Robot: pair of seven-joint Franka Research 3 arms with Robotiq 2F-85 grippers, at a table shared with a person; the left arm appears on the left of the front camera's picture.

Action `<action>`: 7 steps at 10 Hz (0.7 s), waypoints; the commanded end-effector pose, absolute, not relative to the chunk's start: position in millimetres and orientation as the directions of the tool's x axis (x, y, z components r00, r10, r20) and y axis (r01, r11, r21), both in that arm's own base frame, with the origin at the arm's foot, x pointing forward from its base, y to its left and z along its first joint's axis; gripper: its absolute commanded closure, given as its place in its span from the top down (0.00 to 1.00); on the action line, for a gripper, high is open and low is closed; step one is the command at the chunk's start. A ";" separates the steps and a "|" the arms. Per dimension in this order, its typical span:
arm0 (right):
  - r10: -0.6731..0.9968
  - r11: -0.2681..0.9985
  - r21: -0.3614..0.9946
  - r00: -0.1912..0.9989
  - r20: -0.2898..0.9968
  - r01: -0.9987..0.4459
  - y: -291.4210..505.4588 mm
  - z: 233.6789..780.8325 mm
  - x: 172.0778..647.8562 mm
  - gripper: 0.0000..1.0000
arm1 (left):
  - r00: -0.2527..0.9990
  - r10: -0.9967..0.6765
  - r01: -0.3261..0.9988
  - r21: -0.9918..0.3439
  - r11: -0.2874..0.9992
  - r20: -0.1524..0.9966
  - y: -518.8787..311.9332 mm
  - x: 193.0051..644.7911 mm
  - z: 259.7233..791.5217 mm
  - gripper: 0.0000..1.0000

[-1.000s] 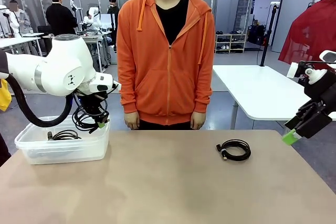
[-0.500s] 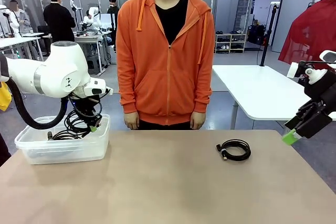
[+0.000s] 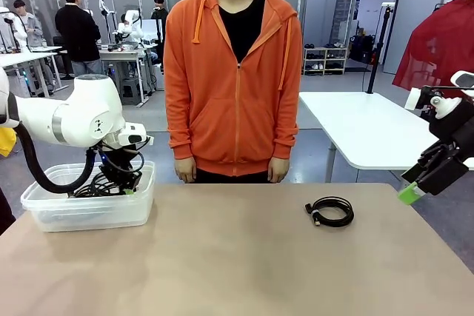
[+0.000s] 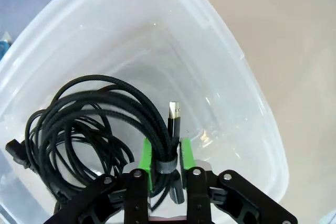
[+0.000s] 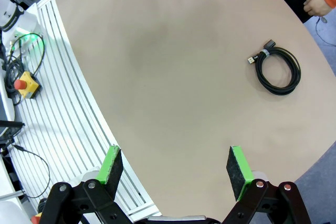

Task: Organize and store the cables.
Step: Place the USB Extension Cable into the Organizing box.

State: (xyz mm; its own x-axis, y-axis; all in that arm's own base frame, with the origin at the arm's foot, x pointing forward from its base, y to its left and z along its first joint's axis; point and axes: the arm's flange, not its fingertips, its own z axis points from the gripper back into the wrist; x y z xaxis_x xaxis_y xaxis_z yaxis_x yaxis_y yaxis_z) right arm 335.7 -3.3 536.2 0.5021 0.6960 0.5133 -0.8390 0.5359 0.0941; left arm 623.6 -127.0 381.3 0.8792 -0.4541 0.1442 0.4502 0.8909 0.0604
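Coiled cable [image 4: 153, 125] in bin [image 4: 157, 40], between left pincer [image 4: 166, 144] pads, possibly touching

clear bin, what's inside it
Coiled black cables in the clear bin, one plug end up between the jaws of the left gripper. The floor under them is hidden.

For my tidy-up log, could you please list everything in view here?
clear plastic storage bin: one, transparent, table's left end.
coiled thin black cables in the bin: count unclear, black, overlapping.
coiled thin black cable on the table: one, black, right of centre.
beige table: one, beige, foreground.
person in orange hoodie: one, orange, far side.
left gripper: one, black, green-padded fingers astride a tied coil in the bin; grip unclear.
right gripper: one, black, fingers open, by table's right edge.
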 end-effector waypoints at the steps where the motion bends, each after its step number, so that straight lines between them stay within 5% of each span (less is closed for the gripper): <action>1: 0.688 0.538 0.104 0.508 0.518 -0.836 -1.2 536.4 335.5 1.00 | 0.884 -0.445 0.445 0.034 0.895 0.140 -127.8 630.3 389.4 0.41; 7: 0.688 0.538 0.104 0.508 0.518 -0.836 -1.2 536.4 335.5 1.00 | 0.889 -0.437 0.436 0.044 0.899 0.135 -122.2 622.7 394.7 0.85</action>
State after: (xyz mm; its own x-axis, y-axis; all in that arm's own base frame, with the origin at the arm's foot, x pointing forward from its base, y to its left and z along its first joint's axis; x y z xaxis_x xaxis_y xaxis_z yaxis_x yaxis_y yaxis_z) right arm 335.7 -3.3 536.2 0.5021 0.6960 0.5133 -0.8390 0.5359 0.0941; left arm 626.0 -127.0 390.3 0.8803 -0.4503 0.1495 0.4467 0.8927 0.0588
